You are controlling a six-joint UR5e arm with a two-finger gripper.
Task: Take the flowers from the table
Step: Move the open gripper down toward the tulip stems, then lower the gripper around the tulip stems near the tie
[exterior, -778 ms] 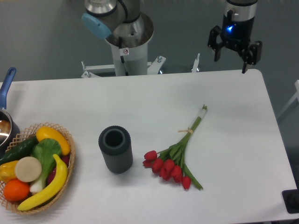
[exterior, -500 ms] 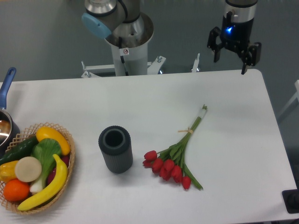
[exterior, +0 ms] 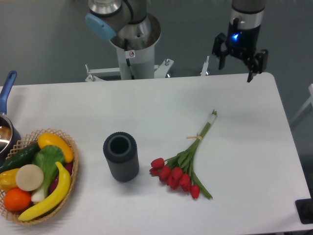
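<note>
The flowers point(exterior: 185, 160), a bunch of red tulips with long green stems tied by a pale band, lie flat on the white table point(exterior: 244, 147), right of centre, heads toward the front and stem ends toward the back right. My gripper point(exterior: 235, 72) hangs above the table's back right edge, far behind the flowers. It is open and empty, fingers pointing down.
A dark grey ribbed cylinder vase point(exterior: 121, 156) stands upright just left of the flower heads. A wicker basket point(exterior: 36, 176) of fruit and vegetables sits at the front left. A pot with a blue handle point(exterior: 6, 115) is at the left edge. The arm's base point(exterior: 134, 41) stands behind the table.
My gripper has shifted a little to the left, still open. The flowers and the other things have not moved.
</note>
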